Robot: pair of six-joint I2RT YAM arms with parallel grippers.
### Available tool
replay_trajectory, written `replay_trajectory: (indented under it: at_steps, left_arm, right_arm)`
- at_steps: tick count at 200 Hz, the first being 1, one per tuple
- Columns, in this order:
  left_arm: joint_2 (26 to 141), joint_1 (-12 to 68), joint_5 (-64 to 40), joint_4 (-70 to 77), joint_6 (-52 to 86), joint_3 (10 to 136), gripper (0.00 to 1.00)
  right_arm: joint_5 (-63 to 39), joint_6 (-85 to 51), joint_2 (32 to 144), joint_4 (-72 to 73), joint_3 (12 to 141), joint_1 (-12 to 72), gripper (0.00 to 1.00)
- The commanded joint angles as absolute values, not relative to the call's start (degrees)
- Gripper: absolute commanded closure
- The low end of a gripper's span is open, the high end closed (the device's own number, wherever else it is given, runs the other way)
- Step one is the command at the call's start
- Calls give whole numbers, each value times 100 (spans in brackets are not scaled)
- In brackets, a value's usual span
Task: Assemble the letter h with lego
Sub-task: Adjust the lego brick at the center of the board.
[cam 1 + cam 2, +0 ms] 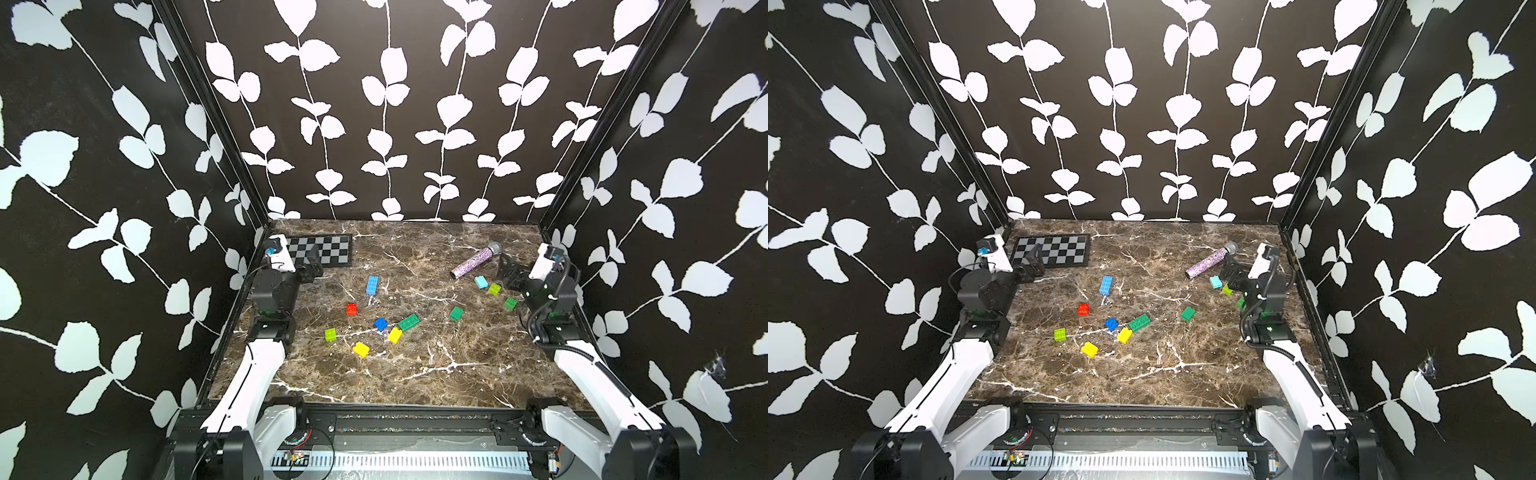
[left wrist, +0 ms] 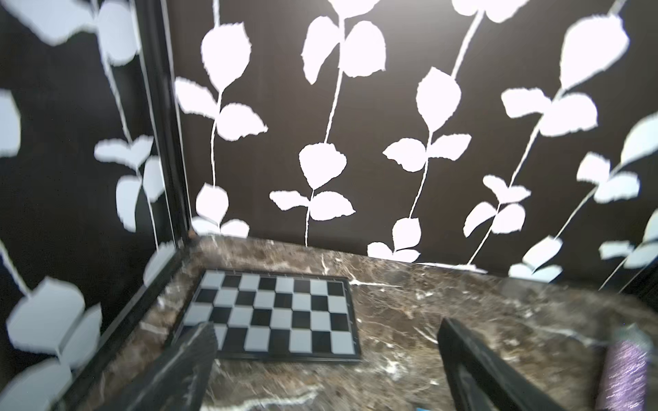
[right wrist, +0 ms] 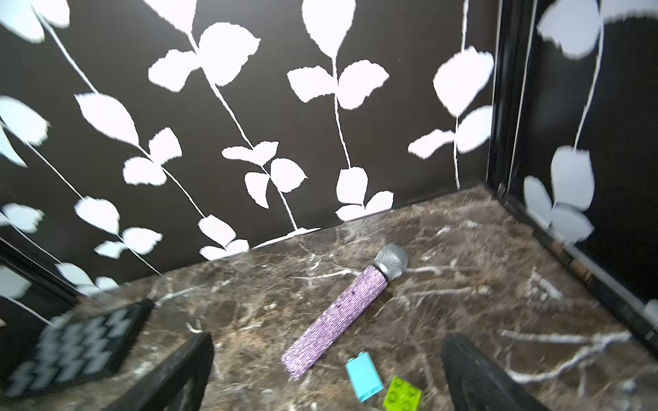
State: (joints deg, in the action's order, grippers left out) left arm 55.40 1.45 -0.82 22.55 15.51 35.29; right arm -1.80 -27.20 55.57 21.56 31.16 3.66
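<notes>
Gaping wide and empty, the right gripper [image 1: 509, 271] hangs by the mic [image 1: 473, 262], with the light blue brick [image 1: 481, 282] and lime brick [image 1: 494, 289] just beside it. The left gripper [image 1: 312, 261], equally wide, is well apart from the mic.

Both top views look down from high above the front edge over the whole tabletop [image 1: 415, 374]. Each wrist view sits low, facing the back wall [image 1: 386, 124]; both share the microphone [image 3: 338, 316] and checkered board [image 2: 277, 313].

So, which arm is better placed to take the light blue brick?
Right. The right gripper, open, hangs beside the light blue brick; the left gripper is far, by the chequered board.
</notes>
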Motion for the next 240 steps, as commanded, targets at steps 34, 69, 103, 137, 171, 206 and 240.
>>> replay_trajectory:
  at_steps: [34, 69, 103, 137, 171, 206, 240]
  left_arm:
    - [5557, 140, 6, 1519, 3449, 3119, 1]
    - [5972, 1219, 181, 1038, 3121, 3327, 1]
    - [6352, 2839, 1148, 83, 2151, 3696, 1]
    - [6810, 3237, 1470, -360, 2116, 3599, 1]
    - [6703, 3237, 2258, -68, 2524, 2961, 1]
    - [6336, 3177, 3650, -1103, 3523, 3051, 1]
    - [6211, 2654, 3746, -2026, 4480, 3129, 1]
  right_arm:
    - [-690, -3730, 5857, 1549, 3387, 255, 1]
    - [-727, -3038, 6935, 107, 4677, 1151, 1]
    - [-579, -2575, 8168, -1506, 6018, 2591, 7]
    - [-560, -2166, 8815, -2072, 6612, 4180, 11]
    - [-597, -1994, 9837, -2363, 7383, 4998, 22]
    - [-543, -1978, 10799, -2717, 8439, 5340, 28]
    - [-185, -2088, 11756, -3427, 9611, 5503, 30]
